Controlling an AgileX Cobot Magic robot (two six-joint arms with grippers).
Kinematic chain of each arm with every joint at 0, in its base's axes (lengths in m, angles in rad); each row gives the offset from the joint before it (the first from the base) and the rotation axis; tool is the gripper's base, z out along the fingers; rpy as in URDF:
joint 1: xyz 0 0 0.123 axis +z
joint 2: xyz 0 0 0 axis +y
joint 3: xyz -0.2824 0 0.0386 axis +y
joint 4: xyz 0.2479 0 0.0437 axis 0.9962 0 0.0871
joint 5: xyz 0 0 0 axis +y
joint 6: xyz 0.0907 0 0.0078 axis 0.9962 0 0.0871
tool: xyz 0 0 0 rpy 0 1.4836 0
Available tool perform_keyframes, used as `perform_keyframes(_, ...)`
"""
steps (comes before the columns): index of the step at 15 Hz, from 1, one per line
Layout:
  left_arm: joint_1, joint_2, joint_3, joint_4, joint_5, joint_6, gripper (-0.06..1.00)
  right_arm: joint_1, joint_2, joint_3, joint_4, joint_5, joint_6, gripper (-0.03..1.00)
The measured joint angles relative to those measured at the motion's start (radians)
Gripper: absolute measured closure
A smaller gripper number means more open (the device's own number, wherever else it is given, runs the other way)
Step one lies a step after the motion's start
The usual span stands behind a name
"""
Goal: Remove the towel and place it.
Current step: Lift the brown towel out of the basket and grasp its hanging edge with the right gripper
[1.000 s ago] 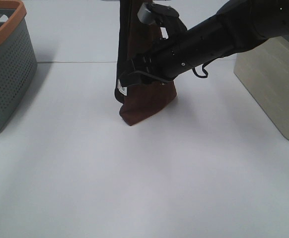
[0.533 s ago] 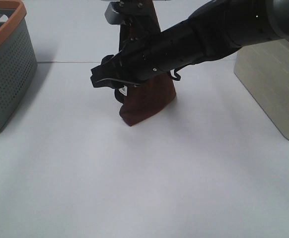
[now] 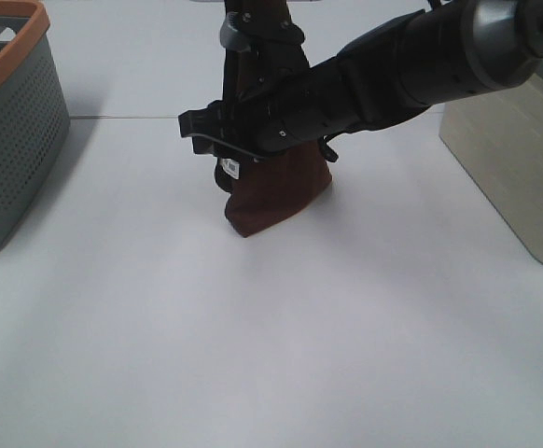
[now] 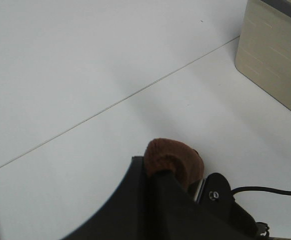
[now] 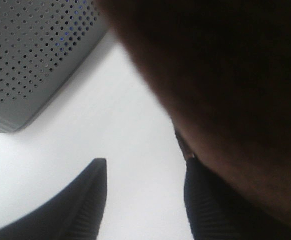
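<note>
The reddish-brown towel [image 3: 281,191] hangs upright from the top of the exterior view, with its lower corner resting on the white table [image 3: 253,336]. A small white tag [image 3: 227,169] shows at its left edge. My left gripper [image 4: 171,176] is shut on the towel's bunched top [image 4: 174,156] and holds it up. My right arm reaches across from the right. My right gripper [image 3: 197,131] is open at the towel's left edge. In the right wrist view its fingers [image 5: 93,200] straddle bare table, and the towel [image 5: 225,90] lies close against one finger.
A grey perforated basket [image 3: 10,121] with an orange rim stands at the far left and also shows in the right wrist view [image 5: 30,55]. A beige box [image 3: 514,159] stands at the right and also shows in the left wrist view [image 4: 275,55].
My right gripper has moved left, from against the towel near the tag to just past its left edge. The towel still hangs in the same place.
</note>
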Motion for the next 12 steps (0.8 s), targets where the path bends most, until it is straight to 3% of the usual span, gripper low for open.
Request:
perform_keyframes(4, 0.000, 0.000, 0.000, -0.001, 0.000, 0.004, 0.94, 0.000, 0.036, -0.019, 0.038, -0.111, 0.053, 0.56)
perform_keyframes(6, 0.000, 0.000, 0.000, -0.008, 0.000, 0.004, 0.94, 0.000, 0.045, -0.021, 0.062, -0.182, 0.148, 0.56)
perform_keyframes(7, 0.000, 0.000, 0.000, -0.010, 0.000, 0.004, 0.94, 0.000, 0.045, -0.022, 0.068, -0.191, 0.185, 0.56)
perform_keyframes(9, 0.000, 0.000, 0.000, -0.020, 0.000, 0.004, 0.94, 0.000, 0.052, -0.045, 0.071, -0.196, 0.364, 0.56)
perform_keyframes(12, 0.000, 0.000, 0.000, -0.020, 0.000, 0.004, 0.94, 0.000, 0.053, -0.065, 0.071, -0.170, 0.389, 0.56)
